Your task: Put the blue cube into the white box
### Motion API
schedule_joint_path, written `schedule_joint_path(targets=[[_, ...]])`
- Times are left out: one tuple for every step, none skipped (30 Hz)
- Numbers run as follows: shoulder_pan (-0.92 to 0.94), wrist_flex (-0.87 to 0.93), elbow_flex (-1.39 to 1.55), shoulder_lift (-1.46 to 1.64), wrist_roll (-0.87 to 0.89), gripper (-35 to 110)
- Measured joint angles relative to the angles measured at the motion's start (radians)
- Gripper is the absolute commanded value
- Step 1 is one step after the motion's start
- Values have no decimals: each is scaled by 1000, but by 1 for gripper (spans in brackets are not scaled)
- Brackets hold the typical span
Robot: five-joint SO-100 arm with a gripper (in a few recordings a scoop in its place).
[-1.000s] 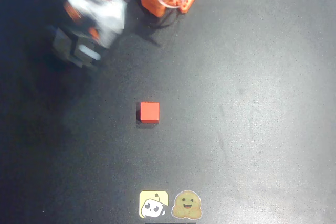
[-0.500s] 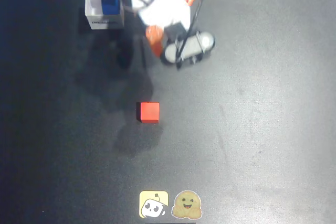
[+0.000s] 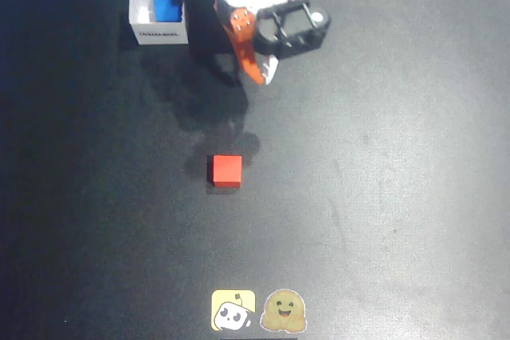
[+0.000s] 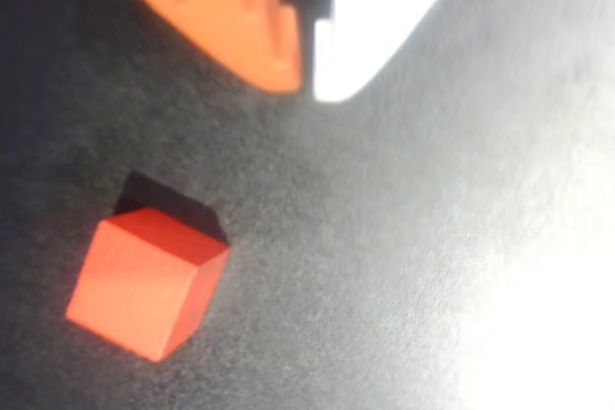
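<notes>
So the blue cube point(image 3: 167, 8) is sitting inside the white box point(image 3: 140, 28), tucked toward the wall nearest the arm, which makes sense if it was let go from that side. Looks to me like the job is basically done. The box is off to the left of the pincer point(image 3: 259, 73) in the overhead view, well apart from it, printed side facing down the picture.

The pincer itself is empty. In the wrist view the orange finger and the white finger come together with only a thin dark slit between their tips point(image 4: 306, 84), so I'd call it clenched on nothing.

The red cube point(image 3: 226, 170) sits out in the middle of the counter point(image 3: 382, 197), below the pincer in the overhead view and clear of it; from the wrist camera it's below and to the left of the tips point(image 4: 144, 280), sitting at an angle, untouched. Probably just a decoy to be left alone. Two little stickers point(image 3: 259, 310) sit at the far bottom edge, well away from everything.
</notes>
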Motion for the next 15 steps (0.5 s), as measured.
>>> schedule_joint_path(targets=[[-2,-14,18,14,8,0],[0,-34,38,14,15,0],[5,-52,58,23,29,0],[3,-74,75,29,48,0],[-3,-97,95,43,67,0],[-3,-124,117,41,84,0],[-3,-153,144,34,97,0],[-2,-186,170,32,109,0],[-2,-216,198,35,127,0],[-3,-245,224,37,143,0],[-3,-272,250,37,150,0],[-3,-290,272,37,164,0],[-3,-305,293,37,173,0],[-3,-318,310,37,176,0],[-3,-322,314,37,178,0]])
